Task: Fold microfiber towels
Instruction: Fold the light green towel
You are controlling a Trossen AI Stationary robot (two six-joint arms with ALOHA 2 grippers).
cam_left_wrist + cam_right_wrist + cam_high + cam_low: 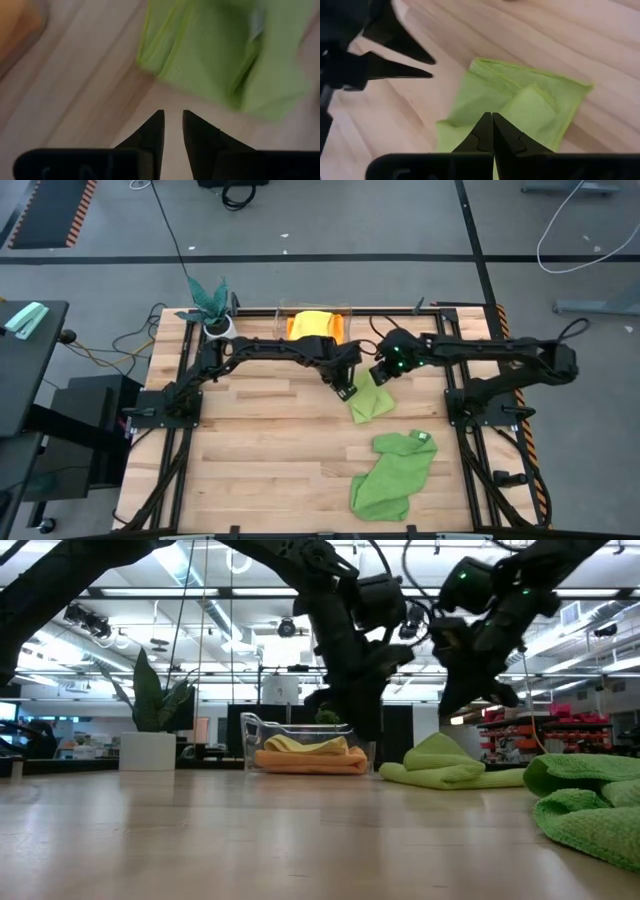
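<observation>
A folded lime green towel (370, 400) lies flat on the wooden table right of centre; it also shows in the left wrist view (220, 55) and the right wrist view (515, 110). My left gripper (347, 388) hangs just left of it, above the table, narrowly open and empty (172, 117). My right gripper (381, 372) hangs over the towel's far edge, shut and empty (492, 119). A larger mid-green towel (392, 475) with a white tag (421, 437) lies crumpled near the front. Orange (310, 762) and yellow (300, 745) towels lie stacked in a clear bin (315, 310).
A teal-leaved plant in a white pot (212, 305) stands at the far left corner. The clear bin stands at the far edge, just behind both grippers. The table's left half and near left area are bare wood (260, 450).
</observation>
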